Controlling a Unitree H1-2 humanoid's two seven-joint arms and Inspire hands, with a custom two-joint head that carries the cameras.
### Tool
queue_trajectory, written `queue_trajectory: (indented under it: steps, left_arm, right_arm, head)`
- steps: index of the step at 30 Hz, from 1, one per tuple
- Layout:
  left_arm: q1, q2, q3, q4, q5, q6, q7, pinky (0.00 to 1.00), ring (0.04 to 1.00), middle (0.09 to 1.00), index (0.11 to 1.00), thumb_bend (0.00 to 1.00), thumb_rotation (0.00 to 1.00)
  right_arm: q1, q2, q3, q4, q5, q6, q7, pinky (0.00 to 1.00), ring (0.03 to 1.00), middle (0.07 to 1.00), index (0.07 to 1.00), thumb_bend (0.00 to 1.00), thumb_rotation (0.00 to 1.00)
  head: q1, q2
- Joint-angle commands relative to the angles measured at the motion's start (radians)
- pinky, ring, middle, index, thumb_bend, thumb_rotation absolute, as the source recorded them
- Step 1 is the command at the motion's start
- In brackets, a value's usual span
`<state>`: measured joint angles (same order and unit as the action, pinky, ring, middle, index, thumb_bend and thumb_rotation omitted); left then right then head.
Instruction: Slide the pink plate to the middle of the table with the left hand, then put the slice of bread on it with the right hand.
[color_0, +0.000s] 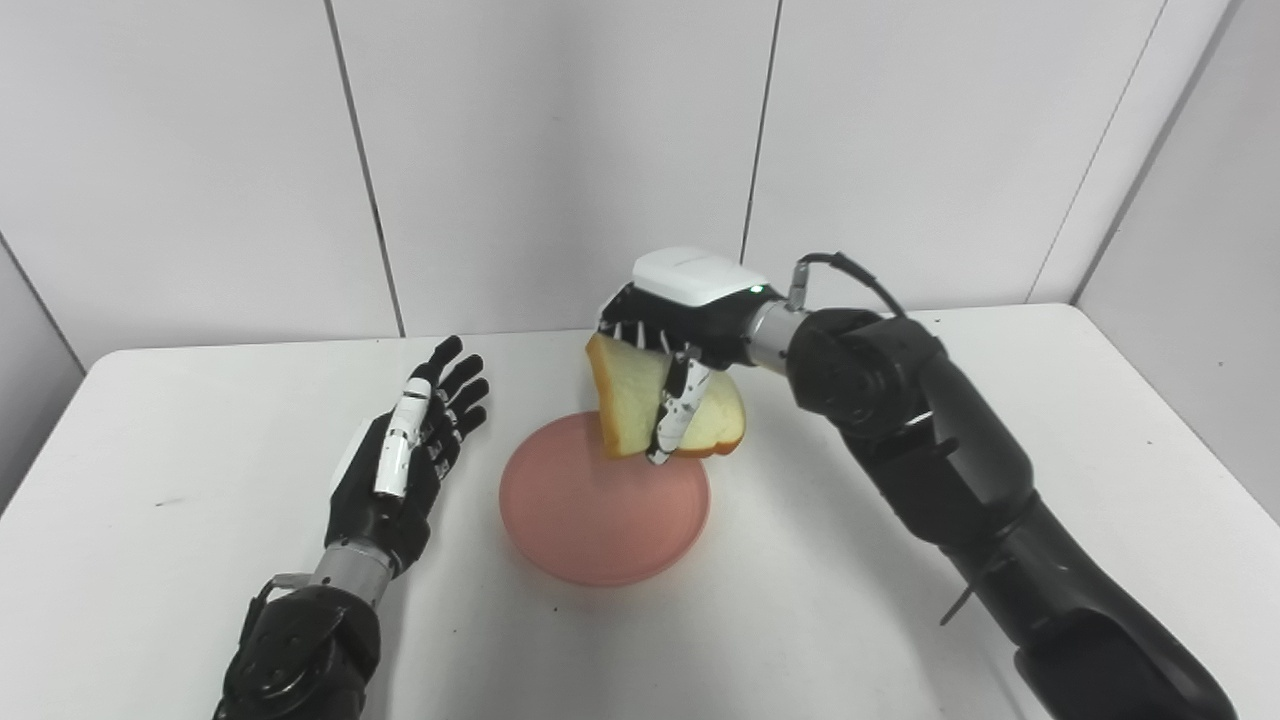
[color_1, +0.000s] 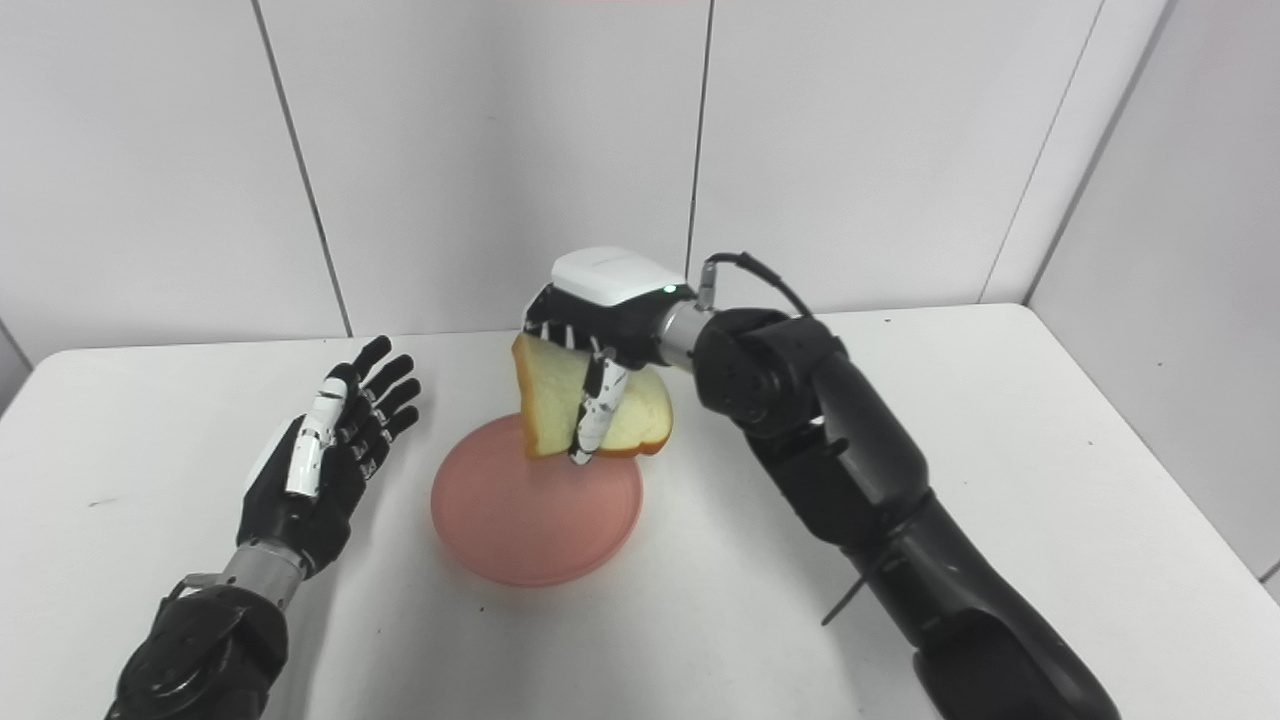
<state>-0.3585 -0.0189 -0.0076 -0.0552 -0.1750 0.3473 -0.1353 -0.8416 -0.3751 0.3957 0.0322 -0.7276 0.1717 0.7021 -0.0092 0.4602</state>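
The pink plate (color_0: 604, 500) lies flat near the middle of the white table. My right hand (color_0: 672, 330) is shut on the slice of bread (color_0: 636, 402) and holds it tilted above the plate's far edge, thumb across its front face. The bread hangs in the air, clear of the plate. My left hand (color_0: 410, 445) is open and empty, fingers stretched out, resting just left of the plate without touching it.
The white table (color_0: 180, 560) ends at a white panelled wall behind. Its right edge (color_0: 1180, 420) runs well to the right of my right arm. There is nothing else on the table.
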Motion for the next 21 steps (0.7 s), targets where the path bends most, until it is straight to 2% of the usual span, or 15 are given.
queue_trajectory:
  steps: [1,4,8,10,14,16,21]
  left_arm:
    - [-0.048,-0.010,-0.001,-0.024,0.001,-0.057,0.006,0.94,0.937,0.940,0.934,0.37,1.00]
    - [-0.049,-0.014,-0.002,-0.023,0.004,-0.061,0.010,0.95,0.936,0.937,0.932,0.37,1.00]
    - [-0.052,-0.016,-0.006,-0.019,0.005,-0.067,0.011,0.93,0.932,0.937,0.934,0.38,1.00]
    - [-0.053,-0.020,-0.007,-0.021,0.006,-0.063,0.017,0.92,0.925,0.931,0.928,0.39,1.00]
    - [-0.054,-0.023,-0.010,-0.031,0.007,-0.057,0.022,0.92,0.925,0.928,0.924,0.39,1.00]
    - [-0.055,-0.022,-0.011,-0.030,0.006,-0.061,0.020,0.93,0.931,0.934,0.929,0.40,1.00]
    - [-0.056,-0.031,-0.013,-0.039,0.014,-0.049,0.036,0.92,0.920,0.923,0.919,0.40,1.00]
  right_arm:
    - [-0.057,0.015,-0.002,0.012,-0.011,-0.033,-0.064,0.43,0.411,0.503,0.504,0.52,0.00]
    - [-0.059,0.029,0.010,0.048,-0.003,-0.045,-0.082,0.46,0.423,0.514,0.481,0.52,0.00]
    - [-0.064,0.046,0.025,0.091,0.013,-0.054,-0.095,0.44,0.412,0.501,0.512,0.52,0.00]
    - [-0.065,0.054,0.033,0.114,0.017,-0.070,-0.107,0.47,0.429,0.502,0.498,0.52,0.00]
    - [-0.064,0.064,0.043,0.150,0.031,-0.094,-0.120,0.46,0.412,0.494,0.520,0.52,0.00]
    - [-0.065,0.067,0.052,0.164,0.024,-0.094,-0.120,0.52,0.448,0.485,0.505,0.52,0.00]
    - [-0.063,0.061,0.075,0.201,0.009,-0.116,-0.131,0.47,0.427,0.498,0.507,0.52,0.00]
  head:
    - [0.003,0.002]
    - [0.008,0.006]
    - [0.016,0.011]
    - [0.017,0.014]
    - [0.022,0.018]
    - [0.030,0.015]
    - [0.040,0.014]
